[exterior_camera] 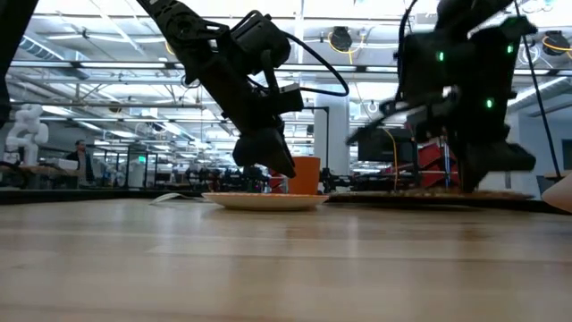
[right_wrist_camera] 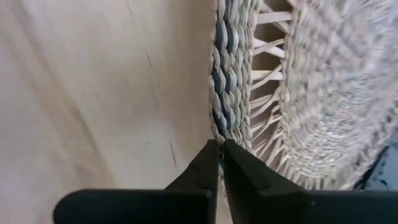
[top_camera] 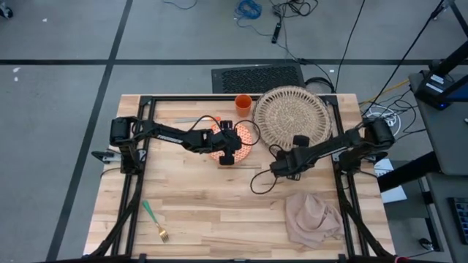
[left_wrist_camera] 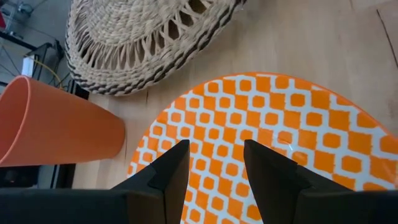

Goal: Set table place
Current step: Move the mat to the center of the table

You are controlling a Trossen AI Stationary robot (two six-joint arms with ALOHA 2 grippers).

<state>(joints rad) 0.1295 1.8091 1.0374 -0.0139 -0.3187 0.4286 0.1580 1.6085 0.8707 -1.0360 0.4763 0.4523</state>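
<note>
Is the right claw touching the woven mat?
Touching. In the right wrist view the right claw is shut, its tips pinching the rim of the woven mat.

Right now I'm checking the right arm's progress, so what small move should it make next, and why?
Probably drag the placemat toward the table's open middle. The right gripper has its fingers pinched shut at the mat's woven rim, and the mat lies at the far edge, away from the napkin and fork.
</note>
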